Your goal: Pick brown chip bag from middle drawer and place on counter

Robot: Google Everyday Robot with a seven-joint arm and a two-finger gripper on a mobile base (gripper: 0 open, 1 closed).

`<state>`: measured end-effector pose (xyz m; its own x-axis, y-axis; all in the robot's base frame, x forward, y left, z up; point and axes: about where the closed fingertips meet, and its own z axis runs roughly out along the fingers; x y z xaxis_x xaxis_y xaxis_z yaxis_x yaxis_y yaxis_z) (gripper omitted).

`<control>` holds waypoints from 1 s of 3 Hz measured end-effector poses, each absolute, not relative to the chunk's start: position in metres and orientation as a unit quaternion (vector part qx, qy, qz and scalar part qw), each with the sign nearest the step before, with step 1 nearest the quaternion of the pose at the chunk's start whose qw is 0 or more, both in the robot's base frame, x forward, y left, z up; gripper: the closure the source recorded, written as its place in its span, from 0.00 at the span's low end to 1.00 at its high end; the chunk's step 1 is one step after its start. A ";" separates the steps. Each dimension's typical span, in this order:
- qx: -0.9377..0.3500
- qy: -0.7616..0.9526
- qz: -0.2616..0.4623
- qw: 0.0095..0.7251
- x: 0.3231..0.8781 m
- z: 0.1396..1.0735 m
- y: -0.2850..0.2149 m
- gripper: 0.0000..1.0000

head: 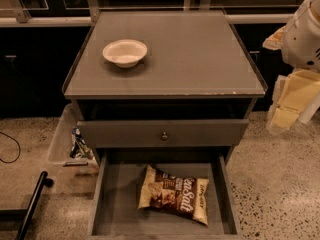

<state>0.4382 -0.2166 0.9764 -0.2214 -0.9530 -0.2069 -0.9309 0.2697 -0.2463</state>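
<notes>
The brown chip bag [175,194] lies flat on the floor of the open middle drawer [120,209], a little right of its middle, with its "Sea Salt" script facing up. The counter [195,54] is the grey cabinet top above it. My gripper [289,104] hangs at the right edge of the view, beside the cabinet's right side and at about counter height. It is well above and to the right of the bag and holds nothing.
A white bowl [125,52] sits on the counter's left part. The grey drawer front with a round knob [163,135] juts out slightly above the open drawer. A clear bin [62,139] holding a blue-green wrapper [78,145] stands on the floor at the left, near a black bar [32,204].
</notes>
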 end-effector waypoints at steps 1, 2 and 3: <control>-0.603 0.781 -0.034 0.159 0.438 0.976 -0.217 0.00; -0.601 0.782 -0.029 0.162 0.439 0.971 -0.217 0.00; -0.598 0.784 -0.012 0.165 0.434 0.944 -0.214 0.00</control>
